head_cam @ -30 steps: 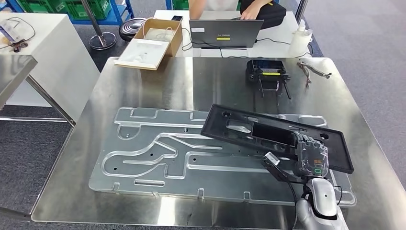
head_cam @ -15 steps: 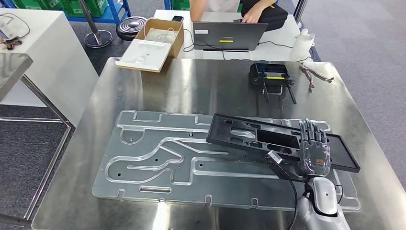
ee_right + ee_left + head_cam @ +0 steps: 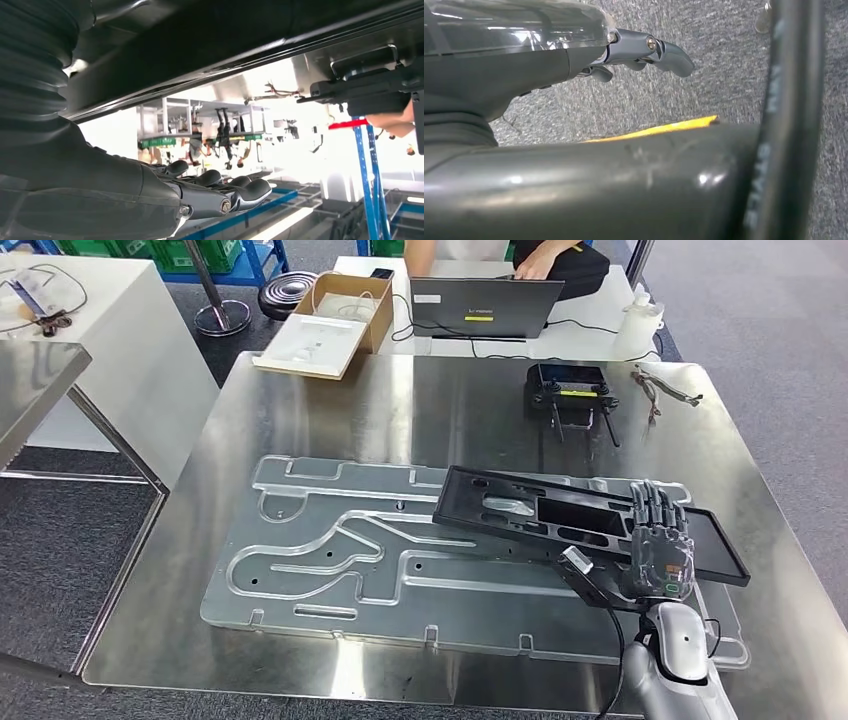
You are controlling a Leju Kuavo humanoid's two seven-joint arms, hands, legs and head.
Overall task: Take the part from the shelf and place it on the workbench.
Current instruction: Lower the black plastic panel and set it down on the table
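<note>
Right hand is open over the black part, which sits low over the clear plate on the workbench, so I'd check it lies flat, then just lift the hand away; left hand holds nothing, fingers loosely curled.

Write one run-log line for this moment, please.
right hand: open over black part | part: low over clear template on workbench | left hand: hanging, empty
</note>
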